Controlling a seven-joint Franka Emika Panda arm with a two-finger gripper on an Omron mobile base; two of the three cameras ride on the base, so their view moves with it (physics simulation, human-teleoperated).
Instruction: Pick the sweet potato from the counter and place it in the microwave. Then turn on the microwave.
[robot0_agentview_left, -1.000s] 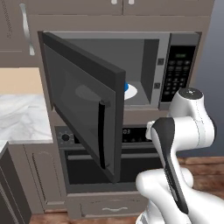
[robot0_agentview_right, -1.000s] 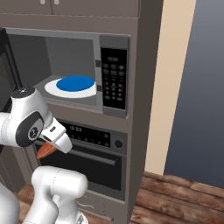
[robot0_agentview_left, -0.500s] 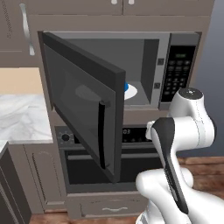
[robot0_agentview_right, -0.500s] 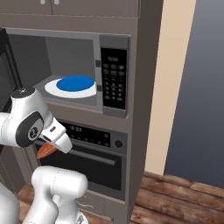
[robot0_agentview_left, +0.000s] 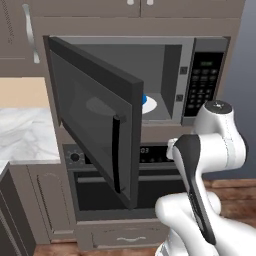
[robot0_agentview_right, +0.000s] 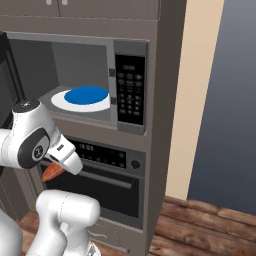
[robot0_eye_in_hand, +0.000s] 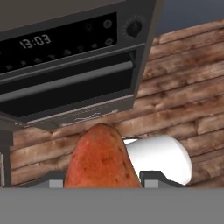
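The claw (robot0_eye_in_hand: 101, 183) is closed on the sweet potato (robot0_eye_in_hand: 101, 162), its two dark fingertips (robot0_eye_in_hand: 57, 182) showing on either side of the reddish-orange lump at the bottom of the hand view. In the right base view the sweet potato's orange end (robot0_agentview_right: 51, 172) pokes out below the white wrist, in front of the oven (robot0_agentview_right: 105, 180) and lower than the microwave (robot0_agentview_right: 80, 80). The hand view looks at the oven's control strip with its clock display (robot0_eye_in_hand: 33, 42) and a round knob (robot0_eye_in_hand: 133, 28), with the wooden floor (robot0_eye_in_hand: 183, 78) beyond.

The microwave's dark glass door (robot0_agentview_left: 92, 120) is swung wide open to the left. Inside, a round blue plate (robot0_agentview_right: 86, 95) sits on the white turntable (robot0_agentview_right: 57, 99). The black keypad panel (robot0_agentview_right: 130, 87) is on the right side of the microwave. The white marble surface (robot0_agentview_left: 22, 135) shows at the left edge of the left base view, beside the oven column.
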